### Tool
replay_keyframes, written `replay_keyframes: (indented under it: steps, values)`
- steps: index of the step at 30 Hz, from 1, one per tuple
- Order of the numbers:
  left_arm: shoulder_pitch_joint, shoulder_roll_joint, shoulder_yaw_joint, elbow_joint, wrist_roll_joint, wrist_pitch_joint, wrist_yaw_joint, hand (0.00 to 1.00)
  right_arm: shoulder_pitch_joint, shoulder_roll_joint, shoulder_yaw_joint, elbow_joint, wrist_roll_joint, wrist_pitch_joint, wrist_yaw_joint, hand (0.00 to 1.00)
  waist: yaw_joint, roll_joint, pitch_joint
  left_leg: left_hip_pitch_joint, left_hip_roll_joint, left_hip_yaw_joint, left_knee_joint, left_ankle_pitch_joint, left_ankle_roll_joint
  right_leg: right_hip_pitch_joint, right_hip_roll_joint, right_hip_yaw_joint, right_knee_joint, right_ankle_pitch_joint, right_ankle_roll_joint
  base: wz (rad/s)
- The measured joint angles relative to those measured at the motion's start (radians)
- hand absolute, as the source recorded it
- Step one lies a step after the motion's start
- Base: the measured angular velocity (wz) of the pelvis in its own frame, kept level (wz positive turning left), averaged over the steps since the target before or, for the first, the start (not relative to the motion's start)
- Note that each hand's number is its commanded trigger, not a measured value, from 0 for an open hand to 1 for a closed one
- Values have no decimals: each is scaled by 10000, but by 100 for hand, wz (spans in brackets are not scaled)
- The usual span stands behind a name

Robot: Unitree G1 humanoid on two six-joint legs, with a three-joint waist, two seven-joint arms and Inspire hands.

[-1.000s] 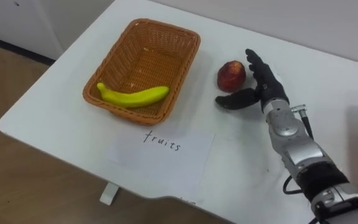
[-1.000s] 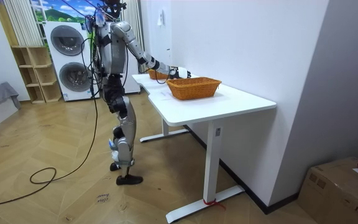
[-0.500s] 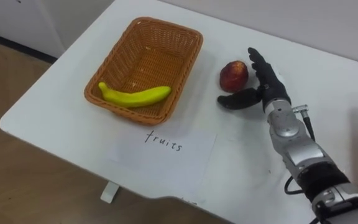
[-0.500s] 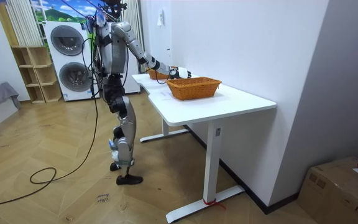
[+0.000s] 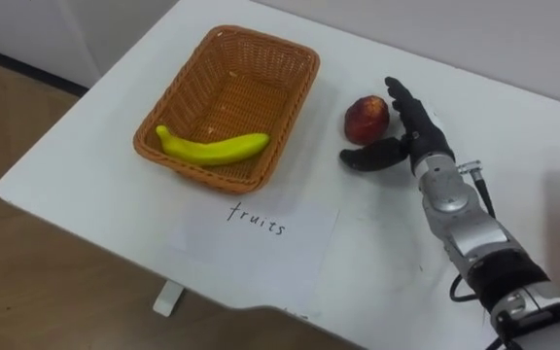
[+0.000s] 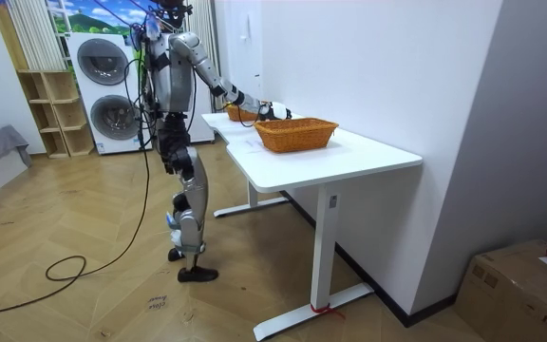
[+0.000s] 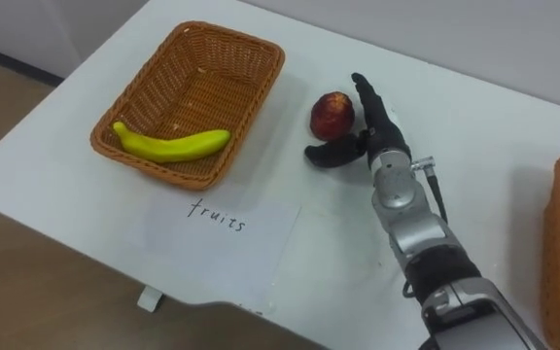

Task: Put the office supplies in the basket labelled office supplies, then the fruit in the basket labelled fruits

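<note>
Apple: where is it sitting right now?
In the left eye view the apple lies on the table, just right of the basket holding the banana, beside the fingers of the open right hand.

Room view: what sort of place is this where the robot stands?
Likely a home-style room, perhaps a mock-up for housework tests: two stacked washing machines and a wooden shelf unit stand behind the robot on a wooden floor, and a white table carries a wicker basket.

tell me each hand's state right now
Right hand: open, fingers straight beside the apple, holding nothing.
Left hand: cannot be told.
</note>
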Motion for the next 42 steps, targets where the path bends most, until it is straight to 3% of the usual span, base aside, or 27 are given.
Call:
replay_keyframes:
  steps: [14,25,31,42]
  values:
    - [-27,17,-3,0,-379,17,106,0,-96,-81,174,4,-7,84,8,0,0,-17,13,-53,-1,-3,-12,0,0,-16,2,-9,1,0,0,0]
    - [-28,20,6,-14,-362,20,82,0,-751,-130,348,832,-44,239,103,0,113,-22,21,7,5,19,-15,3,3,17,7,-16,0,0,0,0]
    - [-42,38,10,-42,-366,5,82,0,-752,-279,362,902,-64,230,187,0,241,-136,88,0,9,16,-7,2,3,31,8,-79,1,0,0,0]
    - [-128,191,11,-41,-362,-86,84,0,-762,-425,364,926,-416,229,444,0,268,-170,76,-14,1,-2,-9,2,3,35,15,-89,-1,0,0,0]
